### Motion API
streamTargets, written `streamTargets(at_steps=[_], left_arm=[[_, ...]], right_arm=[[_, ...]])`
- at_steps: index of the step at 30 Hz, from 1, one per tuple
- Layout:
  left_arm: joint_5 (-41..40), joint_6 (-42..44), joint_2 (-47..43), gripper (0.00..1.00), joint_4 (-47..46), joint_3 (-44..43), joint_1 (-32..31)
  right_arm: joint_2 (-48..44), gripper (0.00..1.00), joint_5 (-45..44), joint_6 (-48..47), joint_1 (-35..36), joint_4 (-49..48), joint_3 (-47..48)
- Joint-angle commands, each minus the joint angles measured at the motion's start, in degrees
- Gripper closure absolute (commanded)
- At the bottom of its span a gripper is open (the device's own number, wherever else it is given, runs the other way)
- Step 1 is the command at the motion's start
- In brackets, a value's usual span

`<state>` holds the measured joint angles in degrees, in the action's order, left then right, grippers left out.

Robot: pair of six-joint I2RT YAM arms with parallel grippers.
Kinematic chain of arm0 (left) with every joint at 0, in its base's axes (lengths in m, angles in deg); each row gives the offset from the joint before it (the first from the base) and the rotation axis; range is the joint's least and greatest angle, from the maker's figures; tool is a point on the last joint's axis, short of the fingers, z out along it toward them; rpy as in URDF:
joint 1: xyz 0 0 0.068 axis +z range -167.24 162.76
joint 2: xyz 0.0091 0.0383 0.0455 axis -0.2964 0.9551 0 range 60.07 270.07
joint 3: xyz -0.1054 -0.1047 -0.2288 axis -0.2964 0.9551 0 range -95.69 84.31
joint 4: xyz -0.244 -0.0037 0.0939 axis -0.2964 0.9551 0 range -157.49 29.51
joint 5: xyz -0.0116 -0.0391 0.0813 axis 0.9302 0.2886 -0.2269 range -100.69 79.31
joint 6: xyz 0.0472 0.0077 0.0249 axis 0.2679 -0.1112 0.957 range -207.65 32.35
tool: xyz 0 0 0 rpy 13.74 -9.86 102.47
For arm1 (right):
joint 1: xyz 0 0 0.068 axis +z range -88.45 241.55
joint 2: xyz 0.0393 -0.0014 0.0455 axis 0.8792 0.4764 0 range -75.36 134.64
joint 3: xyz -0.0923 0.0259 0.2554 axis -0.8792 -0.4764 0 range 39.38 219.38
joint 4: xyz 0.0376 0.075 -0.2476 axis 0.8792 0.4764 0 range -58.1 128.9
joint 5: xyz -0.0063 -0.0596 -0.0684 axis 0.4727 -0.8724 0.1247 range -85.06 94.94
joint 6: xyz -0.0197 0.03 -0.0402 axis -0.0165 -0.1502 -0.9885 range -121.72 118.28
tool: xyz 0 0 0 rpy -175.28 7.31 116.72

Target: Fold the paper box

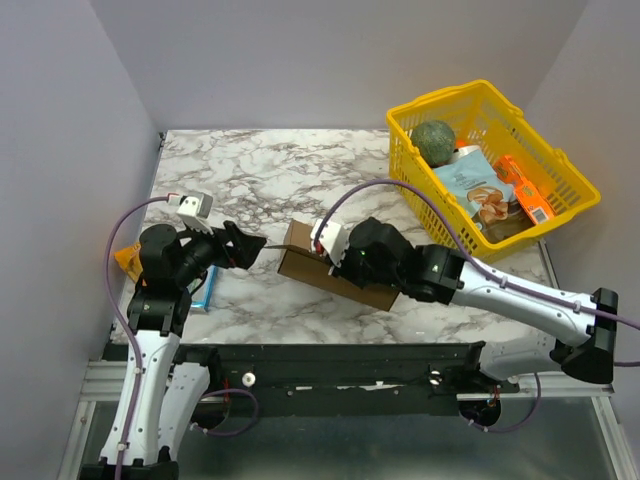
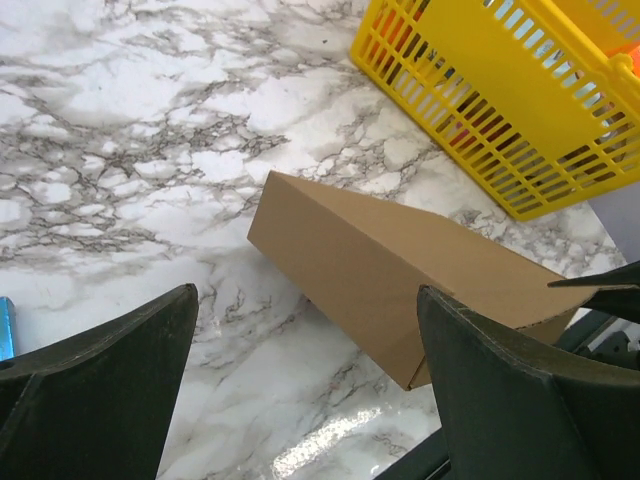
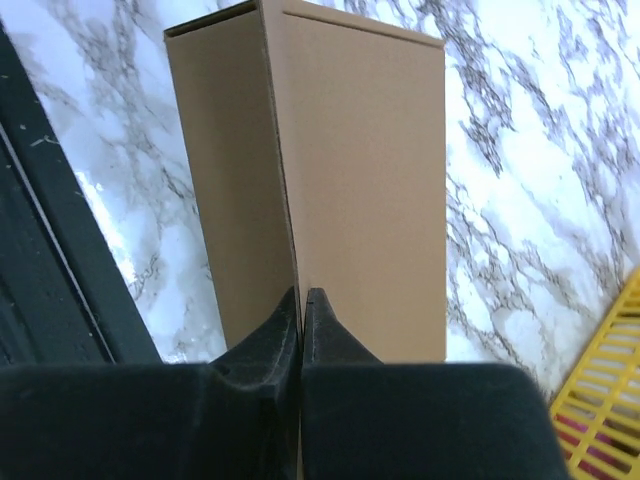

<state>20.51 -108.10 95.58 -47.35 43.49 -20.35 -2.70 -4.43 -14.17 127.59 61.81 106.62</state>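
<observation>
The paper box point(image 1: 300, 264) is plain brown cardboard and lies near the table's front edge, between the two arms. In the right wrist view the paper box point(image 3: 360, 170) shows a top panel and a side wall that meet in a seam. My right gripper point(image 3: 301, 295) is shut on the thin cardboard edge at that seam, both fingertips pressed against it. In the top view the right gripper point(image 1: 336, 266) lies over the box's right half. My left gripper point(image 1: 250, 246) is wide open just left of the box. Its fingers frame the paper box point(image 2: 380, 270) without touching it.
A yellow basket point(image 1: 572, 200) stands at the back right with a green ball point(image 1: 433, 140) and packets inside. A small blue carton point(image 1: 205, 292) lies by the left arm, next to an orange object point(image 1: 127, 260). The black front rail point(image 3: 60, 270) runs close in front of the box.
</observation>
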Motion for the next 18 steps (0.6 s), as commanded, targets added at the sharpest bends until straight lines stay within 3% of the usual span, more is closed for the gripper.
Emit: streamTargets(at_steps=[1,14,18], left_arm=[[-0.70,3.66,-2.72,0.01,-1.86,-1.11,0.21],[-4.57,7.70,-9.57,0.01,-2.22,-2.16,0.21],[4.19,10.25,-9.58,0.01,-2.47,-3.13,0.21]], right_arm=[[4.50,0.94,14.71,-1.96,-2.76,9.45,8.42],[11.10,0.98,19.29,-6.09,-8.29,20.80,18.19],[11.27,0.98,21.84,-7.06,-10.40,21.77,18.54]])
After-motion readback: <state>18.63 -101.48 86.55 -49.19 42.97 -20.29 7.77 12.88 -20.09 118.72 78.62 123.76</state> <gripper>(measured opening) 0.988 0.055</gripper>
